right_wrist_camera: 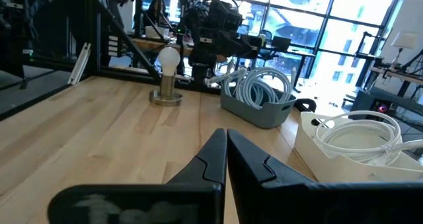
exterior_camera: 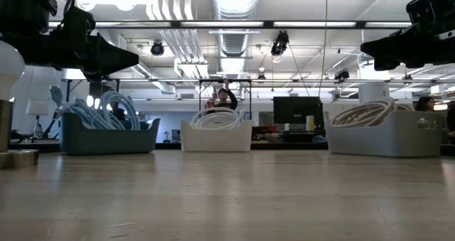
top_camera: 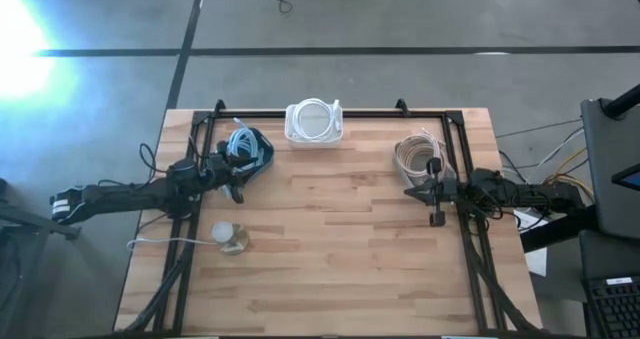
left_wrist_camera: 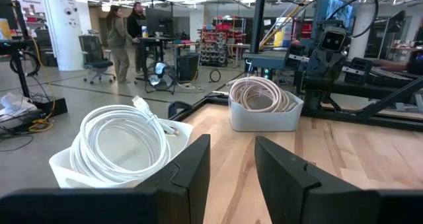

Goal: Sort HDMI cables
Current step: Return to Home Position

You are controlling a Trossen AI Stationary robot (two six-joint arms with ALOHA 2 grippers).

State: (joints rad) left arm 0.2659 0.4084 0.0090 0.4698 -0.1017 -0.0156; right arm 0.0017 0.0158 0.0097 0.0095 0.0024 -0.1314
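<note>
The cables lie coiled in three bins along the table's far side. Light blue coils (top_camera: 243,142) fill a grey-blue bin (exterior_camera: 106,136) on the left. White coils (left_wrist_camera: 122,139) sit in a white bin (top_camera: 315,122) in the middle. Beige coils (top_camera: 418,155) fill a pale bin (exterior_camera: 384,134) on the right. My left gripper (top_camera: 240,179) hovers just near of the blue bin, open and empty, its fingers (left_wrist_camera: 192,164) apart. My right gripper (top_camera: 412,192) hovers near the beige bin, shut and empty, its fingertips (right_wrist_camera: 226,148) together.
A small round white light bulb on a metal base (top_camera: 230,239) stands on the table's near left. A black frame rail (top_camera: 330,113) runs round the table's edges. People stand in the room beyond (left_wrist_camera: 125,32). Bare wood (top_camera: 340,239) fills the middle.
</note>
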